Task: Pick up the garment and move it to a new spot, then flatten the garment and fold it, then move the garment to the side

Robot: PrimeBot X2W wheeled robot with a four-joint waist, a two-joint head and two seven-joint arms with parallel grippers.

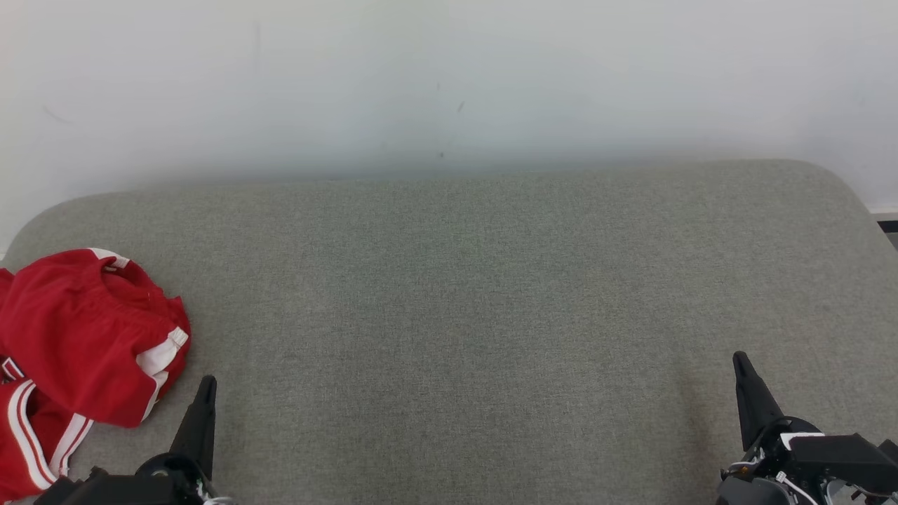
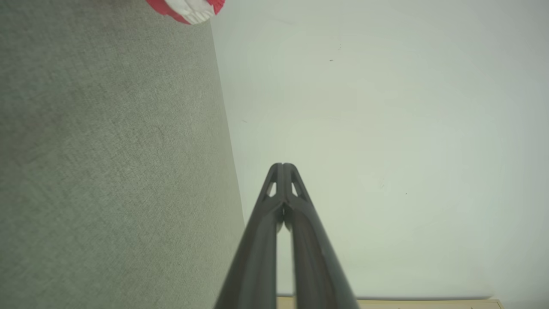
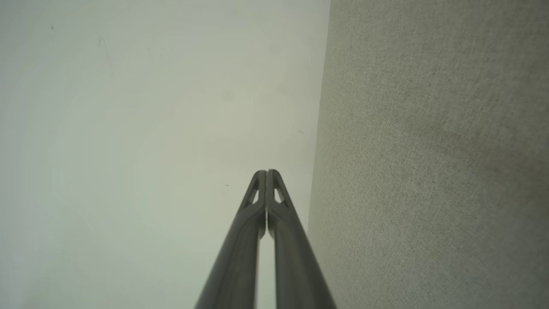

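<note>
Coarse grey woven cushion (image 1: 463, 315) bears a crumpled red white-striped garment (image 1: 77, 344).

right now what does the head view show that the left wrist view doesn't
Head view, not left wrist: the right gripper, shut, and the bulk of the crumpled red garment. Left wrist, not head: a pale wood strip beneath the wall. Both: the shut left gripper, the grey cushion, the wall, a bit of garment.

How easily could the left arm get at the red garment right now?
Probably yes: the red garment lies crumpled on the grey cushion just beside the left gripper, nothing between them. Its jaws are shut, so they must open first.
</note>
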